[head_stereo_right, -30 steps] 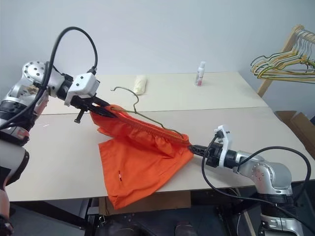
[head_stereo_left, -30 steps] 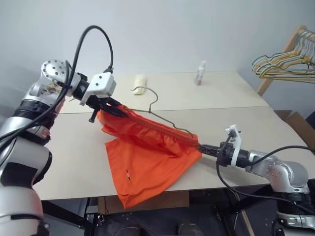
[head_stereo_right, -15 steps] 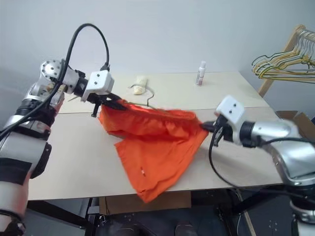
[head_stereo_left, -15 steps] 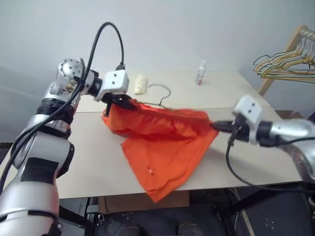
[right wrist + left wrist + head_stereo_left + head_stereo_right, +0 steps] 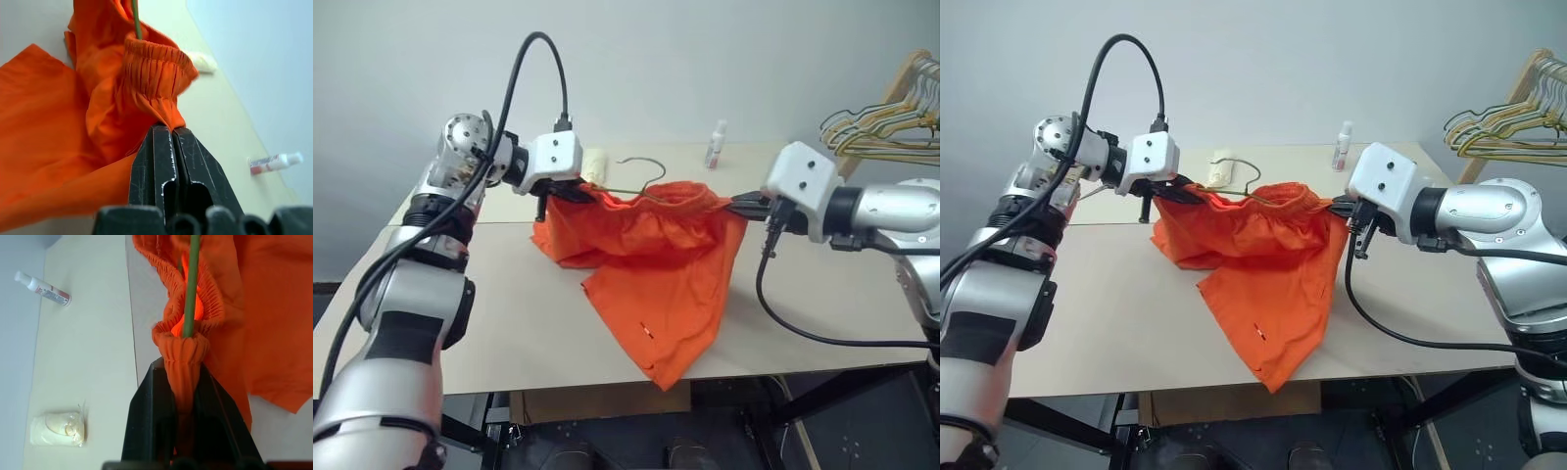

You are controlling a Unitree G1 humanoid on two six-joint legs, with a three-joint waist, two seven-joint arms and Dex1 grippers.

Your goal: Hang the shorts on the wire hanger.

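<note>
Orange shorts (image 5: 651, 259) hang stretched between both arms above the table (image 5: 509, 313), waistband up, one leg drooping past the near table edge. Left gripper (image 5: 570, 190) is clamped on one end of the gathered waistband; its wrist view shows the elastic bunched between the black fingers (image 5: 151, 421) with the wire hanger (image 5: 641, 179) rod running up out of the fabric. Right gripper (image 5: 744, 203) is pinched tight on the opposite waistband end; its wrist view shows the fingers (image 5: 156, 166) fully closed on orange cloth, with a thin bit of hanger wire visible above. The olive-grey hanger sits inside the waistband, its curved hook poking up over the middle of the shorts, so the wire seems threaded through the waist opening. Progress judgement: shorts look largely on the hanger already, lifted clear of the table at the waist; whether the hanger shoulders sit properly inside both sides cannot be told, since fabric hides them. What is left, likely: settle the waistband evenly on the wire, then let go so the hanger carries the cloth alone. Further back on the table: a small white bottle (image 5: 715, 145) and a pale wrapped bundle (image 5: 595, 163), both well apart from the shorts. Bunch of coloured hangers (image 5: 876, 132) on a wooden rack at far right, untouched.
</note>
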